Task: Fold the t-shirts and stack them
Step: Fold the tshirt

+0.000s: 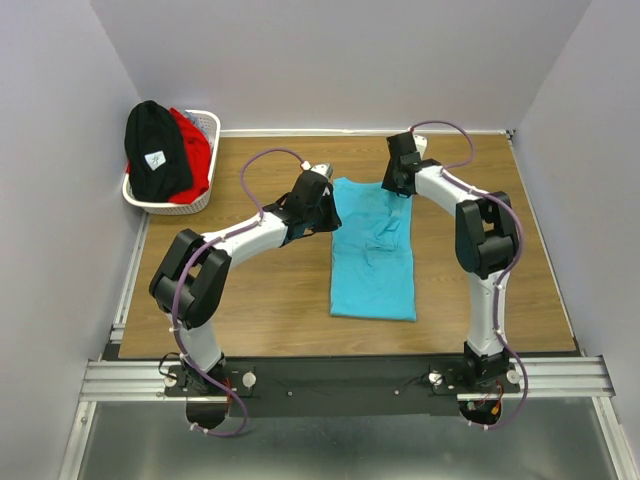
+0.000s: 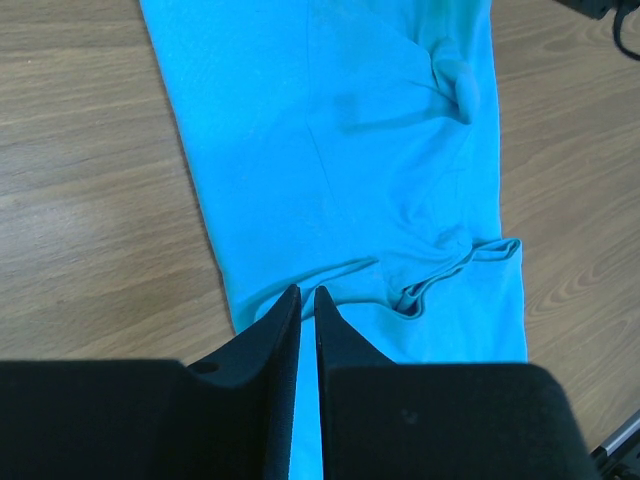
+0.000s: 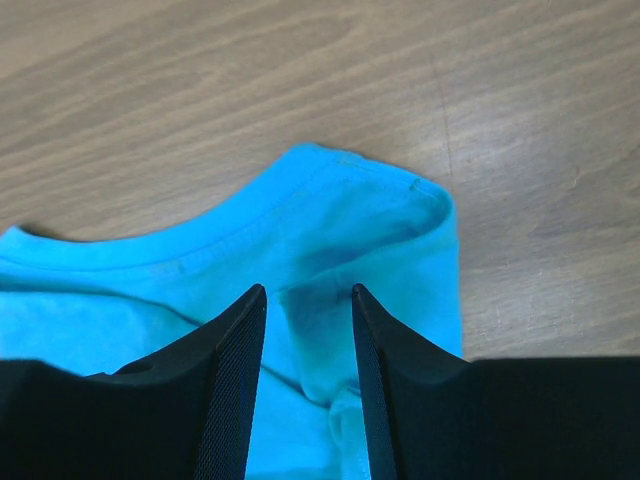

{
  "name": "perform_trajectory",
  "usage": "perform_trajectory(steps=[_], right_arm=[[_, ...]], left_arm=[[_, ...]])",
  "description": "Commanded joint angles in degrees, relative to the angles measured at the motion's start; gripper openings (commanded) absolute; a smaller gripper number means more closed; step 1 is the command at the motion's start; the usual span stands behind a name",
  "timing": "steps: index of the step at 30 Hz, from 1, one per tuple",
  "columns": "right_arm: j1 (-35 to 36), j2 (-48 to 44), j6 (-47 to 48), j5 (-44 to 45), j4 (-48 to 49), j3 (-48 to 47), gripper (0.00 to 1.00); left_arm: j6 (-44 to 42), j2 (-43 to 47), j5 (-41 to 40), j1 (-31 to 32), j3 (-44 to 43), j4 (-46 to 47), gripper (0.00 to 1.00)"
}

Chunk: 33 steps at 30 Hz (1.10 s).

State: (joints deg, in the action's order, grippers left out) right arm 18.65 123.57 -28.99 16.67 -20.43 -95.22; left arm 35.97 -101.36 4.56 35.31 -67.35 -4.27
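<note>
A bright turquoise t-shirt (image 1: 372, 275) lies folded into a long strip on the wooden table. My left gripper (image 1: 328, 205) hovers at its far left edge. In the left wrist view the shirt (image 2: 330, 150) spreads out flat below the left gripper (image 2: 305, 290), whose jaws are nearly together with only a thin slit between them. My right gripper (image 1: 398, 180) is at the shirt's far right corner. In the right wrist view it (image 3: 308, 292) is open, its jaws either side of a raised fold near the collar (image 3: 330, 215). A black t-shirt (image 1: 155, 150) with a white label and a red t-shirt (image 1: 195, 145) lie in the basket.
The white lattice basket (image 1: 170, 205) stands at the far left corner against the walls. Bare wooden table (image 1: 500, 270) lies right of the shirt, and more (image 1: 270, 290) left of it. Grey walls close in the table on three sides.
</note>
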Motion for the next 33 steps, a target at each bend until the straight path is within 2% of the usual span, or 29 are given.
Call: perform_trajectory(steps=[1,6,13,16,20,27,33], right_arm=[[-0.02,1.59,-0.36,2.93,-2.60,-1.99,0.47],[-0.02,2.90,-0.45,3.37,-2.78,-2.51,0.43],[-0.02,3.87,-0.45,3.29,-2.87,-3.13,0.26],[-0.02,3.52,-0.63,2.76,-2.87,-3.22,0.13],[0.07,1.51,-0.71,2.14,-2.87,-2.60,0.03],[0.68,-2.98,-0.71,1.18,-2.78,-0.58,0.00],[1.82,-3.25,-0.63,0.39,-2.78,-0.23,0.00]], left_arm=[[-0.99,2.40,0.10,-0.24,0.11,-0.03,0.18],[-1.07,2.31,0.10,-0.24,0.20,-0.12,0.18],[-1.16,2.13,0.10,-0.24,-0.06,-0.21,0.18],[-1.16,2.05,0.19,-0.24,-0.15,-0.12,0.18],[-1.16,2.04,0.28,-0.24,-0.15,-0.12,0.18],[-1.16,1.87,0.19,-0.24,-0.06,-0.04,0.18],[-1.07,1.87,0.28,-0.24,-0.06,0.05,0.18]])
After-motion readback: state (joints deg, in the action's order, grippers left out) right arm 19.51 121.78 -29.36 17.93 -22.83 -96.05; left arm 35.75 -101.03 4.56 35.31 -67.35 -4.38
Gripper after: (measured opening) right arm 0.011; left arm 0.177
